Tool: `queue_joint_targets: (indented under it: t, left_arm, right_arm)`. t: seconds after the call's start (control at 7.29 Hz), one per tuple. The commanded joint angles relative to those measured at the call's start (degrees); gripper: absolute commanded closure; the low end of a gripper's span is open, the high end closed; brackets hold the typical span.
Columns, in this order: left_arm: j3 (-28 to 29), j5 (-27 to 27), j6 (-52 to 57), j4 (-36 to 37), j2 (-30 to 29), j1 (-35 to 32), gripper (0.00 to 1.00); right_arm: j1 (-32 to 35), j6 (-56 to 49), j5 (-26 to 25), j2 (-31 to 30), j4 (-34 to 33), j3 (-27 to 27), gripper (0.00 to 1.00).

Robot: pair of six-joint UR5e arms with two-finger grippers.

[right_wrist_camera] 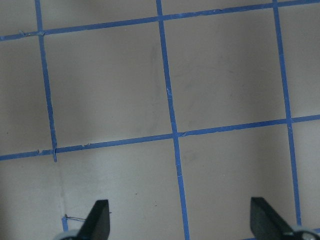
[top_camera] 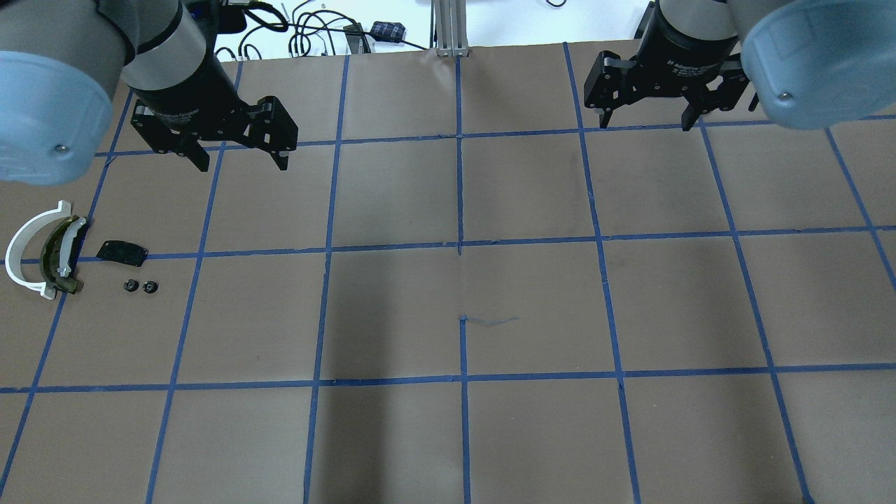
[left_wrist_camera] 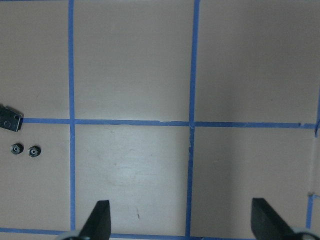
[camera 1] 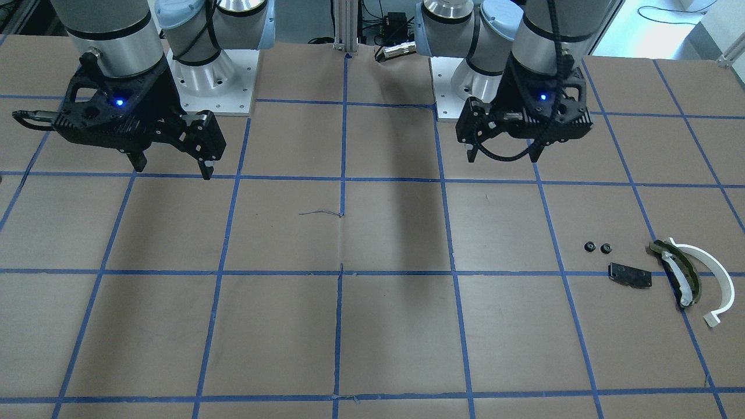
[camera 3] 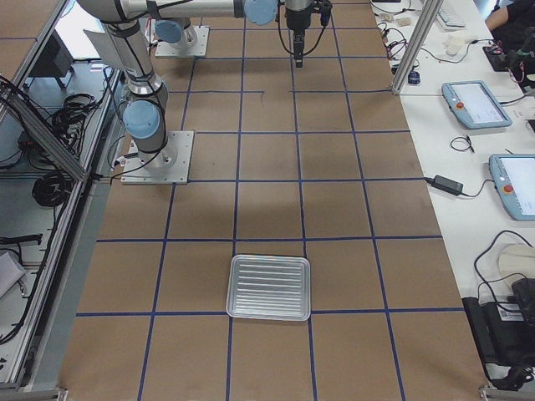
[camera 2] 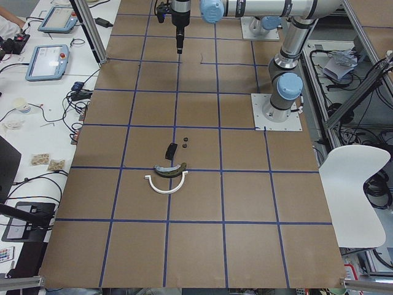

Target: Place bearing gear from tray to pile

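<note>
Above the table [top_camera: 532,308]: left hand [top_camera: 243,166], right hand [top_camera: 645,127], agape.

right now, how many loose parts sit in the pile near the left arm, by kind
small black gears: 2
white half-ring: 1
olive curved piece: 1
black plate: 1
total: 5

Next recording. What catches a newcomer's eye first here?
The left gripper and right gripper hang open over the gridded table. A small pile with a white half-ring lies on the robot's left side, two tiny black gears beside it; a ribbed metal tray sits at the right end.
</note>
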Motion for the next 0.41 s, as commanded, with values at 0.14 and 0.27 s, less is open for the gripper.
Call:
queue_joint_targets:
  t: [0.14,0.27]
  left_arm:
    - [2.2,-1.9,-0.2,-2.3,1.6,6.7,0.0]
    - [3.7,-2.9,0.3,-3.8,1.5,8.0,0.0]
  right_arm:
    - [-0.9,0.8,0.0,0.0,-0.1,-0.5,0.0]
    - [-2.1,0.8,2.0,-0.1,0.2,-0.6,0.0]
